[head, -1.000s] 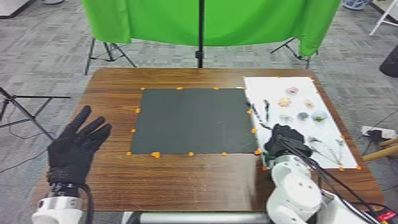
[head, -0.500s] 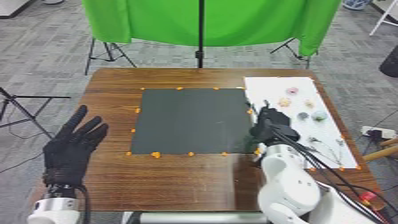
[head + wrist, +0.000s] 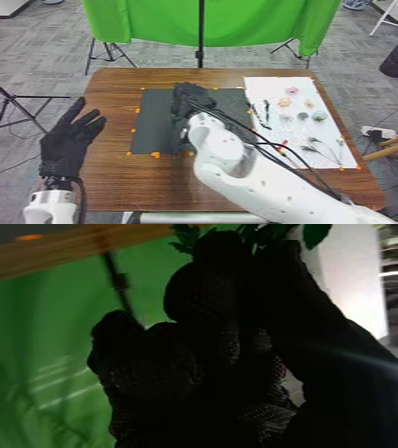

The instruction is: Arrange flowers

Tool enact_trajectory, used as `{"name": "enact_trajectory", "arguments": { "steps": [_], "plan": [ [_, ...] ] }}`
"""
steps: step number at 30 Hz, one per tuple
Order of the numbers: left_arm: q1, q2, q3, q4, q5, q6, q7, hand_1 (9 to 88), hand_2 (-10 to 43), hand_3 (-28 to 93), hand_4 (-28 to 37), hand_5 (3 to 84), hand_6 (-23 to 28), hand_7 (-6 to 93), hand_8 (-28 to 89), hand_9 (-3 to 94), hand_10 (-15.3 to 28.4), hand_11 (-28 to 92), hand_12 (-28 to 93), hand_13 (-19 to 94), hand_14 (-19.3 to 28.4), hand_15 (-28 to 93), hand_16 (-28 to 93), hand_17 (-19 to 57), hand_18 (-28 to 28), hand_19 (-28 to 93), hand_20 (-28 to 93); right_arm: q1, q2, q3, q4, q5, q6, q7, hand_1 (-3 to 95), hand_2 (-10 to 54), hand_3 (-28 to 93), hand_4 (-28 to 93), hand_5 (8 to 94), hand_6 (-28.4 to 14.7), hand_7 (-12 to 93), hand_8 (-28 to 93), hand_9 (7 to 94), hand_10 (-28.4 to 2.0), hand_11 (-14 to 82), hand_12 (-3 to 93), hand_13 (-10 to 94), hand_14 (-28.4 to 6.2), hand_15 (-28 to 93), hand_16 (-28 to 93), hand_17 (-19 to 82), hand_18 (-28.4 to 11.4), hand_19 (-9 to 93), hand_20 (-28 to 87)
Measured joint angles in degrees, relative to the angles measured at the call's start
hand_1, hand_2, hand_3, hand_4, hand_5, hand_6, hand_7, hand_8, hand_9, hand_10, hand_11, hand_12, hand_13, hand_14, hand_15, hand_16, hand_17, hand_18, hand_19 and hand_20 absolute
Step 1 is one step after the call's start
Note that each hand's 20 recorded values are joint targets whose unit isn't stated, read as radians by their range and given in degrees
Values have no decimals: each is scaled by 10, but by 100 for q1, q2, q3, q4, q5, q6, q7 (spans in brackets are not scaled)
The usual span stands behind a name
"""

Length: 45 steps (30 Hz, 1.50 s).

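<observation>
My right hand (image 3: 188, 95) is over the upper part of the black mat (image 3: 158, 131), its forearm crossing the table. In the right wrist view, the hand (image 3: 213, 339) has its fingers and thumb pinched on a green leafy sprig (image 3: 315, 233), whose leaves stick out past the fingertips. On the white sheet (image 3: 266, 85) lie a pink flower (image 3: 291, 91), a peach flower (image 3: 284, 102), a blue-grey flower (image 3: 303, 116) and a pale green one (image 3: 320, 115). Dark stems (image 3: 266, 111) and thin sprigs (image 3: 311, 149) lie there too. My left hand (image 3: 67, 142) has straight fingers, left of the mat.
Orange tape pieces (image 3: 155, 155) mark the edges of the mat and sheet. Brown table surface (image 3: 115, 185) shows around the mat. Behind the table's far edge hangs a green cloth (image 3: 249, 25) with a dark stand in front of it.
The right hand has gone from the white sheet leftward and away from me, to a place over the mat. My left hand has shifted slightly to the left.
</observation>
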Motion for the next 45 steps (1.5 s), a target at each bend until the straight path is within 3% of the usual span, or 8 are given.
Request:
{"name": "enact_trajectory", "arguments": {
  "steps": [6, 13, 20, 24, 27, 29, 40, 45],
  "plan": [
    [-237, 18, 1, 23, 21, -1, -86, 211, 58, 809, -283, 346, 69, 92, -93, 346, 207, 210, 98, 237, 284, 495, -116, -90, 284, 538, -54, 310, -589, -507, 715, 309, -117, -58, 543, -95, 724, -265, 898, -43, 260, 144, 876, -124, 524, 236, 865, -73, 721, 224, 490, -228, 932, 346],
    [-562, 205, 199, 183, 15, -13, 52, 212, 58, 812, -283, 345, 69, 91, -93, 346, 207, 210, 98, 236, 284, 495, -116, -90, 284, 538, -54, 795, -751, -1283, 1177, 1058, -312, 260, 535, -95, 711, -263, 887, -36, 279, 128, 869, -121, 544, 234, 863, -70, 730, 223, 492, -226, 932, 350],
    [-720, 208, 207, 217, 42, -87, 58, 215, 58, 814, -283, 345, 69, 92, -93, 345, 207, 208, 98, 236, 284, 495, -116, -90, 284, 538, -54, 952, -772, -1301, 1313, 1177, -394, 607, 517, -95, 685, -274, 880, -33, 286, 98, 855, -121, 559, 235, 853, -74, 739, 228, 487, -227, 932, 358],
    [-746, 200, 208, 248, 54, -118, 70, 214, 58, 815, -283, 345, 68, 92, -93, 345, 207, 208, 98, 236, 284, 494, -116, -90, 284, 537, -55, 958, -776, -1229, 1321, 1194, -803, 608, 464, -95, 658, -281, 858, -25, 275, 69, 835, -126, 563, 233, 835, -76, 741, 229, 471, -232, 932, 330],
    [-796, 182, 214, 279, 75, -144, 58, 215, 58, 815, -283, 345, 69, 92, -93, 345, 207, 209, 98, 236, 284, 494, -116, -90, 284, 537, -54, 944, -790, -1118, 1338, 1244, -1191, 602, 420, -95, 667, -282, 856, -15, 284, -51, 831, -127, 565, 231, 830, -78, 743, 228, 466, -234, 932, 323],
    [-834, 164, 214, 294, 94, -162, 36, 215, 59, 815, -283, 345, 69, 92, -93, 345, 207, 209, 99, 236, 284, 494, -116, -91, 284, 538, -54, 939, -794, -1079, 1352, 1265, -1253, 592, 404, -95, 659, -283, 858, -14, 288, -121, 829, -131, 565, 232, 825, -82, 745, 227, 461, -237, 932, 320],
    [-806, 48, 140, 263, 162, -218, -63, 216, 60, 811, -283, 345, 69, 91, -93, 345, 208, 210, 98, 236, 284, 494, -115, -91, 284, 537, -54, 891, -747, -1076, 1209, 1276, -860, 611, 332, -95, 630, -269, 895, -22, 242, -118, 867, -133, 546, 223, 860, -84, 731, 215, 489, -250, 932, 330],
    [-528, -271, -196, 115, 281, -226, -492, 214, 60, 810, -283, 345, 69, 91, -93, 344, 207, 211, 98, 236, 284, 494, -115, -91, 284, 538, -53, 613, -686, -762, 849, 938, -789, 629, 311, -82, 638, -261, 906, -23, 237, -116, 874, -135, 544, 227, 863, -87, 733, 220, 492, -254, 932, 347]
  ]
}}
